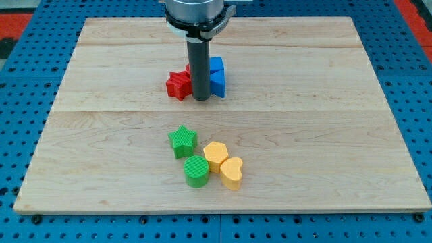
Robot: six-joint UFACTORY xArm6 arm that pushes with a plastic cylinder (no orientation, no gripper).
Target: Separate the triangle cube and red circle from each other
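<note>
Your rod hangs straight down from the view's top centre, and my tip point(201, 99) sits on the wooden worktop point(324, 135) in the upper middle of the board. You have no fingers on this rig, only the rod, so nothing is held and there is no width to report. Immediately to the view's left of the tip lies a red star-shaped block point(178, 85), close enough that it appears to touch the rod, though contact cannot be confirmed. A second red piece point(188, 68) shows as a sliver just behind the star against the rod; its shape is hidden, so you cannot tell whether it is the red circle. To the view's right of the tip sit blue pieces: a blue cube-like block point(217, 65) at the back and a blue triangular block point(218, 84) in front of it, the two touching or nearly so, both just beside the rod. The tip therefore stands between the red cluster on the view's left and the blue cluster on the view's right. Well apart, toward the view's bottom, a second group rests: a green star block point(182, 140), a green round block point(196, 170) just below it, a yellow hexagonal block point(215, 155) and a yellow heart-shaped block point(231, 172), packed closely together.
</note>
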